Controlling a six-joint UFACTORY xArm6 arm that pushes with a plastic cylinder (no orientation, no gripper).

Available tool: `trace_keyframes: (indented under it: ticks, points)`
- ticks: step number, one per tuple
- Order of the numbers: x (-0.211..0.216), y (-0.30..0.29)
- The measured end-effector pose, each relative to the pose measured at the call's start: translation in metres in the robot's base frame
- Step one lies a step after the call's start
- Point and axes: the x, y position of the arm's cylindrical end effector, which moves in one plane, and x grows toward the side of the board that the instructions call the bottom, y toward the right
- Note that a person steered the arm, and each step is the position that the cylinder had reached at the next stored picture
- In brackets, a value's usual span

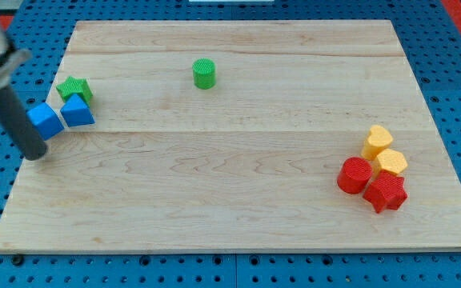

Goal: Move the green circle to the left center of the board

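The green circle (204, 73) stands upright on the wooden board (238, 200), at the view's upper middle. My tip (35, 155) rests on the board near its left edge, far to the lower left of the green circle. The dark rod rises from it toward the view's upper left. The tip is just below and left of a blue cube (46, 121), close to it or touching it; I cannot tell which.
A blue triangle-like block (77, 111) and a green star-like block (74, 89) huddle with the blue cube at the left. At the lower right cluster a yellow heart (377, 141), a yellow hexagon (391, 162), a red circle (354, 175) and a red star (386, 192).
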Motion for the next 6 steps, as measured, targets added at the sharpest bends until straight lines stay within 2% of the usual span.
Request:
trace_keyframes:
  ticks: [1,2,3,4,5,6]
  points:
    - [-0.026,0.006]
    - [-0.059,0.036]
    - [0.01,0.055]
    - [-0.001,0.18]
    - [-0.094,0.27]
    - [-0.173,0.295]
